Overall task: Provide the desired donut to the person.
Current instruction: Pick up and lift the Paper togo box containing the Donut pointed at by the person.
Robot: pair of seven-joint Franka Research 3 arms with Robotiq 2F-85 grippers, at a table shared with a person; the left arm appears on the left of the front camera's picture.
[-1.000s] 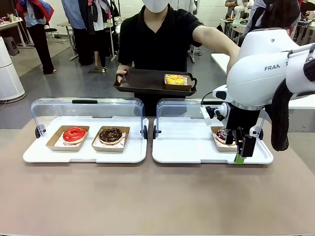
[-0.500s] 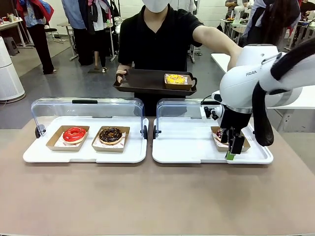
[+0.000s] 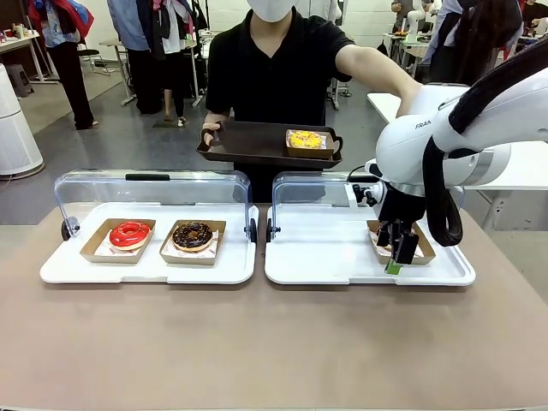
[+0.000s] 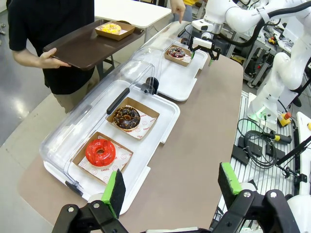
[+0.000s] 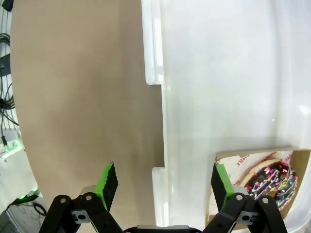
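Note:
The person (image 3: 278, 64) in a black T-shirt holds a dark tray (image 3: 244, 142) bearing a yellow donut (image 3: 305, 138) in a box. Their other arm reaches out behind my right arm, and its hand (image 4: 177, 7) points downward over the right case. My right gripper (image 3: 395, 259) hangs open just above the near edge of a sprinkled chocolate donut (image 5: 273, 178) in its box, which lies off to one side of the fingers. A red donut (image 3: 130, 233) and a chocolate donut (image 3: 193, 235) sit in the left case. My left gripper (image 4: 171, 187) is open, high above the table's left end.
Two white display trays (image 3: 145, 267) (image 3: 325, 257) lie side by side with their clear lids (image 3: 150, 190) swung open toward the person. Bare brown tabletop (image 3: 257, 342) stretches in front of them. Cables and robot bases (image 4: 272, 107) stand beside the table.
My right gripper has shifted left along the front of the right tray, closer to the sprinkled donut's box. The person, the tray and the other donuts have held still.

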